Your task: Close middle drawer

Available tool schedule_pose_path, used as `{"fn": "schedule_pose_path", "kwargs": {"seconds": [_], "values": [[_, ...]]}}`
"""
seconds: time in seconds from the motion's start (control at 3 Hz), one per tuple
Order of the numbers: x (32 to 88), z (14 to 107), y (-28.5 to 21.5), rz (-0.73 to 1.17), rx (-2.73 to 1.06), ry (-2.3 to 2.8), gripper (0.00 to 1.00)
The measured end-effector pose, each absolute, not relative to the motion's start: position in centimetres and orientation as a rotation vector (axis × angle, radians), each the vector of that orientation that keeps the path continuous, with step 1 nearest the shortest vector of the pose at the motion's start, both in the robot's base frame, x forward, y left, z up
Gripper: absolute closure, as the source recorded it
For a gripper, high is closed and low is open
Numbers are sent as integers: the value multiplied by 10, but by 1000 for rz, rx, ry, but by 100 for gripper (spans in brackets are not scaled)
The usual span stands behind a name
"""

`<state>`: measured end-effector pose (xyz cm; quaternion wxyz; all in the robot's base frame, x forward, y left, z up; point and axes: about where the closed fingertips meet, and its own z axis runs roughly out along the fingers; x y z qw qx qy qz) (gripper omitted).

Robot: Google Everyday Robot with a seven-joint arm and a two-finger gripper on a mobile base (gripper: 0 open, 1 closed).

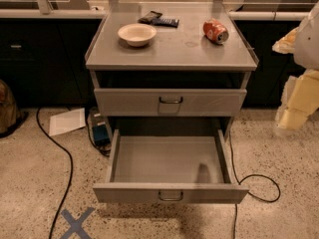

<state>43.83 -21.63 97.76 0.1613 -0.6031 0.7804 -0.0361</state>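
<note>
Though the pale hand (297, 99) is cut off at right, its fingers open, the wide grey metal middle drawer (149, 166) stands open.

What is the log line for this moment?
middle drawer: open | handle: not held | upper drawer: shut | end effector: right edge of view, apart from middle drawer | on top: bowl, can on its side | closing: not begun
</note>
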Motion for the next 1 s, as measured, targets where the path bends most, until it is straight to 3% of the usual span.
{"fn": "schedule_pose_path", "kwargs": {"seconds": [0.67, 1.0], "values": [[432, 955, -205, -90, -1730, 2224, 0], [429, 899, -184, -79, -1729, 2233, 0]]}}
